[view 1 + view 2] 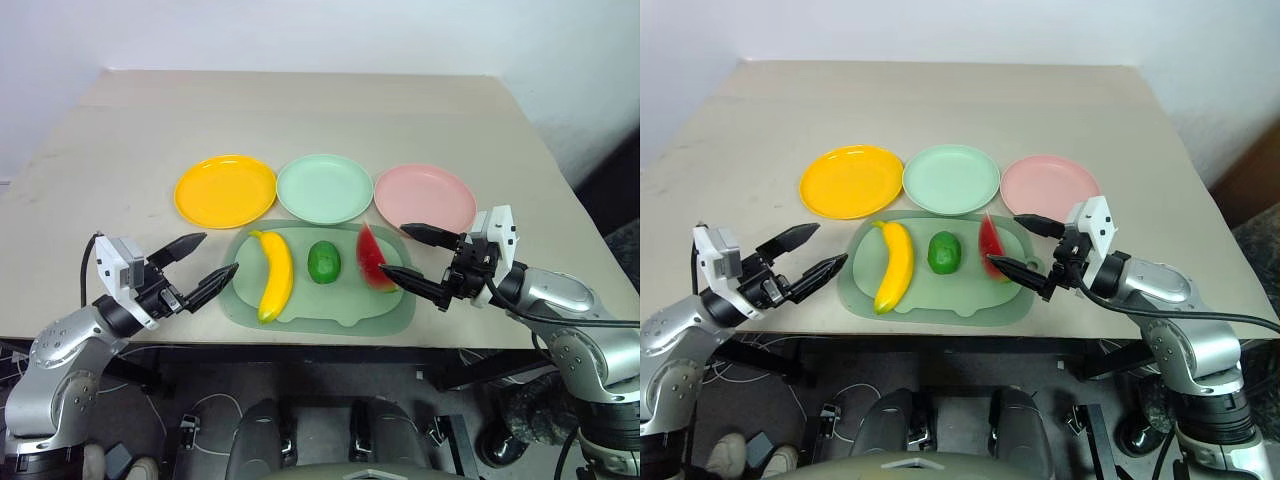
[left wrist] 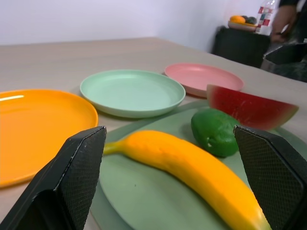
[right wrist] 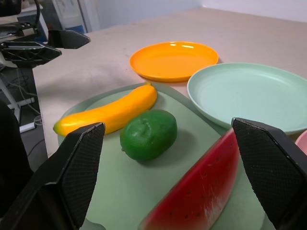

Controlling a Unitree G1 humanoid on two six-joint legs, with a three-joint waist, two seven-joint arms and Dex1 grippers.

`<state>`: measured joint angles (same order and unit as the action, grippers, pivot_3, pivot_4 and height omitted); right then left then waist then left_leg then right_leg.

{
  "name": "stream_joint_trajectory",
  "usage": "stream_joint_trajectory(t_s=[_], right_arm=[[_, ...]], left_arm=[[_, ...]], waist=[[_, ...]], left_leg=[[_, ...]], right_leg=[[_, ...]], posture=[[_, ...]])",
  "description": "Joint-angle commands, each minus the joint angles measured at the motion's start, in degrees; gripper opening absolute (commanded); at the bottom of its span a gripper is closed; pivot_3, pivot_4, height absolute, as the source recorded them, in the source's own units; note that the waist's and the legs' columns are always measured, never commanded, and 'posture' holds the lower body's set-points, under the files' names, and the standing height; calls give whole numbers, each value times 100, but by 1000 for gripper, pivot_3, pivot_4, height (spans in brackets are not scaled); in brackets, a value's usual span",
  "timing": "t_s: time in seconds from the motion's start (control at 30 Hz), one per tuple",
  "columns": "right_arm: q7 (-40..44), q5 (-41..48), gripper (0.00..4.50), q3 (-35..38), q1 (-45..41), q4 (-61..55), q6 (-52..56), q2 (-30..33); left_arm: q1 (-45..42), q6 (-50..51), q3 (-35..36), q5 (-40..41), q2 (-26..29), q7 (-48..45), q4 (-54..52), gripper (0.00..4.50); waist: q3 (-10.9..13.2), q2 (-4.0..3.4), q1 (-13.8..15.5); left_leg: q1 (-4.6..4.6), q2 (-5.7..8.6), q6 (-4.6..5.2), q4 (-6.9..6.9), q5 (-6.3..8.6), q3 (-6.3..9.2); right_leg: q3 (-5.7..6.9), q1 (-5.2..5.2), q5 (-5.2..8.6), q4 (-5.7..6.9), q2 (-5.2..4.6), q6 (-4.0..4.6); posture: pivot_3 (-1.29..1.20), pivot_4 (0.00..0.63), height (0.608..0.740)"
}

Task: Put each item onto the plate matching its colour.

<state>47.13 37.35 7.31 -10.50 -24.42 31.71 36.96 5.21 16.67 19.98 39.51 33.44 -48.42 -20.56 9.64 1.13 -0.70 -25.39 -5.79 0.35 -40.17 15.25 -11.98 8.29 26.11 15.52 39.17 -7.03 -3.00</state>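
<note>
Between my two wide-open claws, left claw point(image 1: 198, 265) beside the banana point(image 1: 274, 273), right claw point(image 1: 408, 253) nearly at the watermelon wedge point(image 1: 373, 257), lime point(image 1: 323, 261) midway, three plates point(image 1: 324, 188) beyond my fingertips

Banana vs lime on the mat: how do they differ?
The banana is yellow, long and curved; the lime is dark green, small and round. The banana lies at the mat's left side, nearest the open left gripper; the lime sits in the middle, beside the watermelon wedge. Both rest on the mat, on no plate yet, untouched.
</note>
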Motion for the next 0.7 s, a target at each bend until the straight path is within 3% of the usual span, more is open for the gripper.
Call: stream_joint_trajectory(t_s=[0.03,0.3,0.4,0.57,0.7], right_arm=[[41,34,4500,31,-215,48,-112,-26],[-11,-17,4500,-127,-249,146,220,58],[-377,-20,4500,-106,-274,-17,424,-42],[-765,177,4500,-288,-465,-236,1434,147],[-1504,286,4500,-396,-1162,-156,2653,-4]], left_arm=[[71,-65,149,97,21,12,-270,4458],[41,-130,39,-23,13,5,-215,4458],[-47,-228,-106,-159,-21,-44,-89,4458],[-237,-256,-297,-250,-70,-21,-32,4458],[-330,-225,-318,-204,-20,-126,26,4458]], waist=[[0,0,-3],[0,0,0],[0,0,5],[0,0,-2],[0,-1,-17]], left_leg=[[0,0,0,0,0,0],[0,0,0,0,0,0],[0,0,0,0,0,0],[-1,0,0,0,1,0],[-3,-1,0,1,0,0]], right_leg=[[0,0,0,0,0,0],[0,0,0,0,0,0],[0,0,0,0,0,0],[0,0,0,0,-1,0],[0,6,0,0,-1,1]], posture=[[0,150,695],[0,150,695],[0,150,695],[0,150,695],[0,150,695]])
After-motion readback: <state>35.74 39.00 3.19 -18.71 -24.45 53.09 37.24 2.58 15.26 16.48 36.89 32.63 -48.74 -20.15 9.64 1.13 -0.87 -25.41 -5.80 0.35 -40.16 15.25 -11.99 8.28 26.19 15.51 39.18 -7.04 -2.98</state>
